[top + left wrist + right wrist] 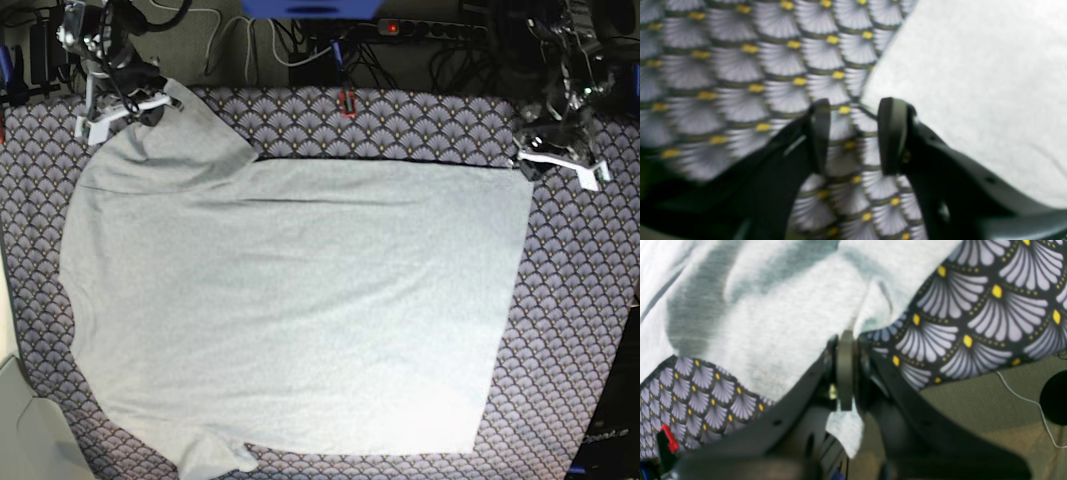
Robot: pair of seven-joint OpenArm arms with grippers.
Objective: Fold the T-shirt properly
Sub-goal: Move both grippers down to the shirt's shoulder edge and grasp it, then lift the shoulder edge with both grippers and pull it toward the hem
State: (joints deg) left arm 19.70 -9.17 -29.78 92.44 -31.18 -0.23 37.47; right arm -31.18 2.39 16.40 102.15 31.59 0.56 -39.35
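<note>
The light grey T-shirt (290,300) lies spread flat on the fan-patterned tablecloth (570,300), with no lettering showing. My right gripper (845,370) is shut on the edge of the T-shirt (773,323), and a flap of grey cloth hangs below its pads. In the base view this right gripper (150,105) sits at the far-left sleeve. My left gripper (855,136) stands open well above the tablecloth (740,66), with only the pattern between its fingers. A corner of the T-shirt (973,83) lies just ahead of its right finger. In the base view the left gripper (530,165) is at the far-right corner.
Cables, a power strip (430,30) and dark equipment crowd the floor beyond the table's far edge. A red clip (346,100) sits at the far middle of the tablecloth. Olive floor (973,413) with a white cable shows past the table edge in the right wrist view.
</note>
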